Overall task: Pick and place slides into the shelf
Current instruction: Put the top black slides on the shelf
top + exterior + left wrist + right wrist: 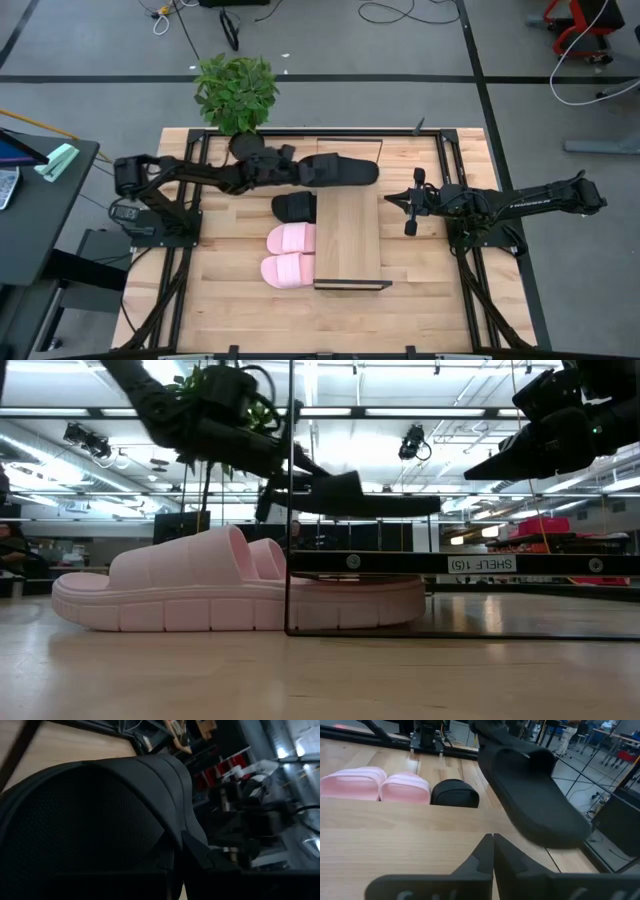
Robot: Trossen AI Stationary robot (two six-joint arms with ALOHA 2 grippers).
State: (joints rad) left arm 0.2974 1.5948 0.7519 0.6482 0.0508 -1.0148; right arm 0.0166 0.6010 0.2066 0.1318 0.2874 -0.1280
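Observation:
My left gripper [291,170] reaches in from the table's left and is shut on a black slide [345,172], which hangs in the air over the far end of the shelf [348,240]. In the low view this slide [370,503] sits level above the shelf board [450,563]. A second black slide [293,207] and two pink slides [290,238] [285,270] lie on the table with one end under the board's left edge. My right gripper [390,199] is shut and waits just right of the shelf, touching nothing. My left gripper holds the black slide by its strap end [312,169], coming level from the table's left, along the slide's length. The slide [125,805] fills the left half of the wrist view, and the fingers show at the bottom centre, closed on its edge. The slide is lifted clear and roughly level [535,795].
A potted plant [235,92] stands at the table's far edge, behind the left arm. Black frame rails [190,260] run along both sides of the table. Bare tabletop [420,270] lies right of the shelf and toward the near edge.

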